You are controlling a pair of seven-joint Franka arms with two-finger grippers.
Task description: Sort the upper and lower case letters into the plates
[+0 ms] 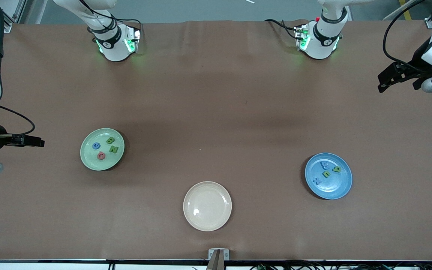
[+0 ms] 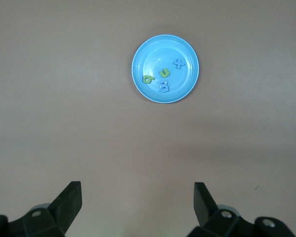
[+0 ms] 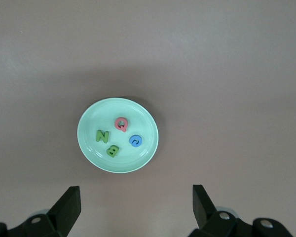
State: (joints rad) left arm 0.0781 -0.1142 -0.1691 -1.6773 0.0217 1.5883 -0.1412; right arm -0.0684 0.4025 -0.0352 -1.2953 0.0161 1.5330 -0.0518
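Note:
The mint green plate (image 1: pixel 92 159) lies toward the right arm's end of the table. It holds a green B (image 1: pixel 110 140), a green N (image 1: pixel 113 149), a blue C (image 1: pixel 96 146) and a pinkish-red Q (image 1: pixel 101 155). The blue plate (image 1: pixel 336 187) lies toward the left arm's end. It holds a blue m (image 1: pixel 324 164), a green g (image 1: pixel 336 169), a green n (image 1: pixel 326 174) and a blue x (image 1: pixel 317 181). My right gripper (image 3: pixel 136 205) is open and empty, high over bare table beside the mint plate (image 3: pixel 138 160). My left gripper (image 2: pixel 138 202) is open and empty, high above the table, away from the blue plate (image 2: pixel 153 52).
A cream-beige plate (image 1: pixel 207 206) lies empty between the two plates, nearer to the front camera. A brown cloth (image 1: pixel 216 112) covers the table. The right gripper (image 1: pixel 36 142) and the left gripper (image 1: pixel 383 84) hang at the two ends.

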